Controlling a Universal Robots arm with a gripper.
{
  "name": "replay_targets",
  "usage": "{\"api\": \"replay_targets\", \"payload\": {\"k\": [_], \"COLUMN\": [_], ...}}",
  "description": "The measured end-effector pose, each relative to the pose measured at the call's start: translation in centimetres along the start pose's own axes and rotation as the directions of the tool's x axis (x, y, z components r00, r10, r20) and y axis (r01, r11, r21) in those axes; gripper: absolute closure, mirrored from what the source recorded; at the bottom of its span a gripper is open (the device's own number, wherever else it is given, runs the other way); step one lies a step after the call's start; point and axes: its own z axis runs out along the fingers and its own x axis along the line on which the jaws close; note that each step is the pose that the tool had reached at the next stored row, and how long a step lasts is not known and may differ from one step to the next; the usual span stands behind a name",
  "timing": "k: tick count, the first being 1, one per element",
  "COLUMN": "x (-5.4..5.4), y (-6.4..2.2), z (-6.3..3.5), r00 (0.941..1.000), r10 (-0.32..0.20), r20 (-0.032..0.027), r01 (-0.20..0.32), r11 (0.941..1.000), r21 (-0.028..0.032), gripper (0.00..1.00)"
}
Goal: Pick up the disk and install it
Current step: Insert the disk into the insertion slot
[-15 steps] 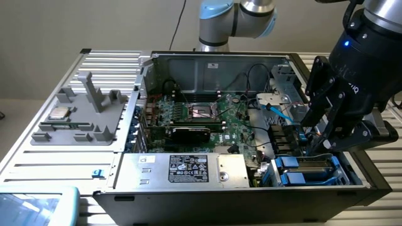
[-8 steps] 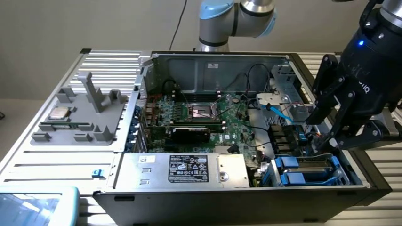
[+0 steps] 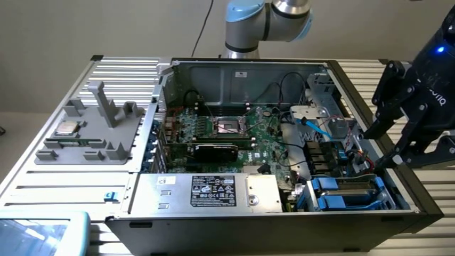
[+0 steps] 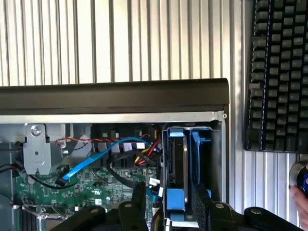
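Slats of pale ribbed metal form the counter, and on it lies an open computer case with its side panel off. Inside the case are a green motherboard, a black graphics card and a silver power supply with a black-and-white sticker. The disk stands on edge in its blue bracket in the drive bay, at the corner of the case on the exterior view's right, nearest the camera. In the wrist view a second blue bracket lies between the disk and the case's side wall. The pincer hangs over that bay with its fingers apart, one on either side of the disk's near end. A gap shows between at least one finger and the disk, so nothing is clamped. In the exterior view the pincer is above the case's wall on the exterior view's right. A blue data cable runs across the board just beside the bay. A black keyboard lies on the counter beyond the case wall. On the exterior view's left, close beside the case, a grey fixture carries a small square silver chip.
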Motion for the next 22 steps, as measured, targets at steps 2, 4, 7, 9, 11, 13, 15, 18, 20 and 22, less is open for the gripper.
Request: {"api": "replay_targets", "payload": {"k": [2, 4, 7, 9, 11, 13, 15, 18, 20, 22], "x": [0.0, 0.0, -0.1, -0.2, -0.3, -0.3, -0.4, -0.4, -0.4, -0.4], "y": [0.86, 1.37, 1.87, 2.10, 2.21, 2.24, 2.26, 2.28, 2.28, 2.29], "z": [0.09, 0.36, 0.88, 1.23, 1.59, 1.91, 2.16, 2.39, 2.55, 2.70], "r00": [1.0000, 1.0000, 1.0000, 0.9999, 0.9999, 0.9999, 0.9997, 0.9993, 0.9987, 0.9974], "r10": [0.000, 0.000, 0.001, 0.003, 0.007, 0.013, 0.022, 0.037, 0.049, 0.072], "r20": [-0.0033, -0.0072, -0.0097, -0.0097, -0.0099, -0.0101, -0.0103, -0.0097, -0.0092, -0.0093], "r01": [0.000, 0.000, -0.001, -0.003, -0.007, -0.013, -0.022, -0.037, -0.049, -0.072], "r11": [1.0000, 1.0000, 1.0000, 1.0000, 1.0000, 0.9999, 0.9997, 0.9993, 0.9988, 0.9974], "r21": [0.0001, 0.0003, 0.0003, 0.0001, -0.0003, -0.0009, -0.0018, -0.0033, -0.0045, -0.0067], "gripper": [0.48, 0.48, 0.48, 0.48, 0.48, 0.48, 0.48, 0.48, 0.48, 0.48]}}
